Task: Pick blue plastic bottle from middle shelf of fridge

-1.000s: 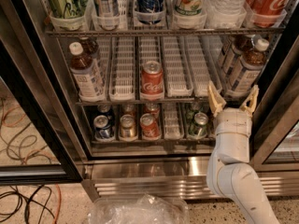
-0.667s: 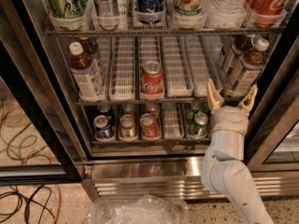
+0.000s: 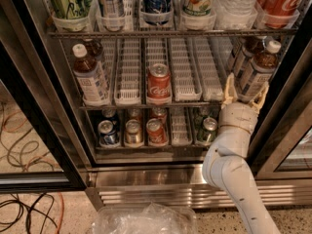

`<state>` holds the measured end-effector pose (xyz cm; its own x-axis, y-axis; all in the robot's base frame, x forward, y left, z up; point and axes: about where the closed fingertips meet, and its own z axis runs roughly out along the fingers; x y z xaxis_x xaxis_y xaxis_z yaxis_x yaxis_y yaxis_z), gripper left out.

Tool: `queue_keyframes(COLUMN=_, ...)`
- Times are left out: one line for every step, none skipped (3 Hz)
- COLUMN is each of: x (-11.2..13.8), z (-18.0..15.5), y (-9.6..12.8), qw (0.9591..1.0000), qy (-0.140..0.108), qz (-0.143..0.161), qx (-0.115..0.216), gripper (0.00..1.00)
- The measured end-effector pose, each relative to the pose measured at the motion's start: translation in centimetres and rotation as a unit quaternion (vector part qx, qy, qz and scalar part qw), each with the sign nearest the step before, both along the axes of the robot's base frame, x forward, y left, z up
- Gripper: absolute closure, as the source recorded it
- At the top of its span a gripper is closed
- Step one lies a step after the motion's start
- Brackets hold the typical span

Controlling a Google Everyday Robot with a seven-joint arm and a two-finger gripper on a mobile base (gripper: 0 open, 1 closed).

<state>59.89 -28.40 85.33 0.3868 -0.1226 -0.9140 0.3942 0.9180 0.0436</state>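
We see our gripper (image 3: pixel 245 95) partly open | far right of the middle shelf (image 3: pixel 184 68) | its fingers sit on both sides of the blue plastic bottle (image 3: pixel 255 74)

Shop or canteen: stocked drinks fridge (image 3: pixel 146 195), end effector (image 3: pixel 246 88) at middle shelf (image 3: pixel 185 77).

Red Coca-Cola can (image 3: pixel 159 84) upright at mid-height, centre. Lower rack (image 3: pixel 179 143): blue can (image 3: pixel 108 133), gold can (image 3: pixel 132 132) and red can (image 3: pixel 156 131) side by side. Green can (image 3: pixel 208 129) stands apart at right, below and left of the pincer (image 3: pixel 247 82). Orange and black cables (image 3: pixel 24 145) lie on the floor (image 3: pixel 73 213), left. Crumpled clear plastic (image 3: pixel 146 219) at bottom centre.
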Motion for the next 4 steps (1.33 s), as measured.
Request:
queue_keyframes(x=0.4, z=0.1, y=-0.7, qw=0.9996, qy=-0.003, qz=-0.027, qx=0.007, gripper=0.31)
queue_keyframes(x=0.6, z=0.1, y=-1.1, qw=0.9989, qy=-0.005, qz=-0.045, qx=0.012, gripper=0.31)
queue_keyframes(x=0.8, z=0.0, y=-1.4, qw=0.9981, qy=-0.005, qz=-0.060, qx=0.016, gripper=0.31)
queue_keyframes(x=1.1, z=0.1, y=-2.7, qw=0.9950, qy=-0.010, qz=-0.096, qx=0.024, gripper=0.34)
